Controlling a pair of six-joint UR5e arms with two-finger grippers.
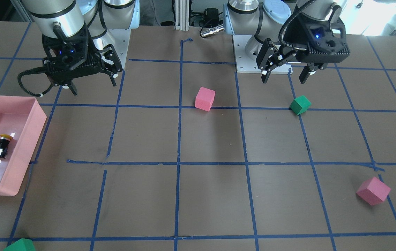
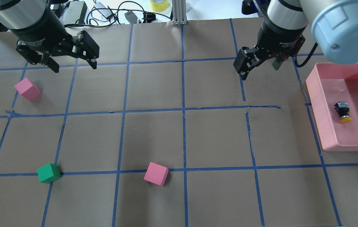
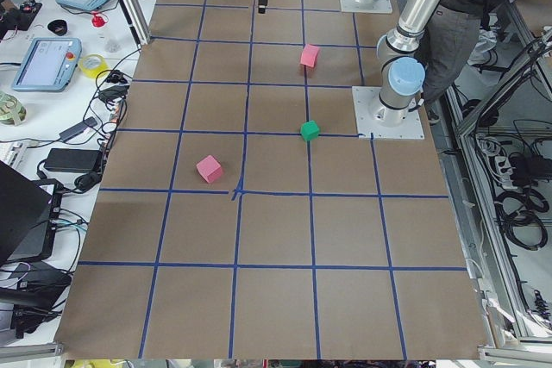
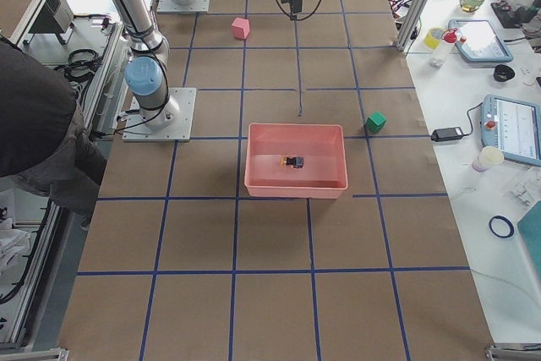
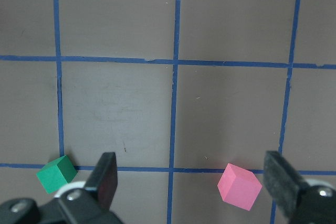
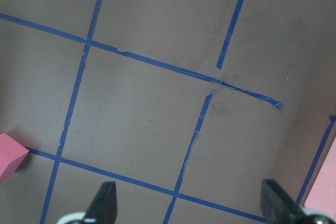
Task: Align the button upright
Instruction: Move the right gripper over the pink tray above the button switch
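Observation:
The button point(image 1: 1, 145) lies on its side inside a pink tray point(image 1: 25, 139), yellow cap towards the robot, whitish base away from it. It also shows in the overhead view point(image 2: 343, 111) and in the exterior right view point(image 4: 293, 161). My right gripper point(image 2: 258, 72) is open and empty. It hangs above the table beside the tray's far corner, apart from the button. It also shows in the front view point(image 1: 94, 88). My left gripper point(image 2: 74, 66) is open and empty, far from the tray, near a pink cube point(image 2: 27, 89).
The pink tray point(image 2: 319, 119) sits at the table's right side. A green cube point(image 2: 49, 173) and a second pink cube point(image 2: 156, 173) lie near the robot. Another green cube point(image 1: 20, 245) sits at the far edge. Blue tape lines grid the brown table.

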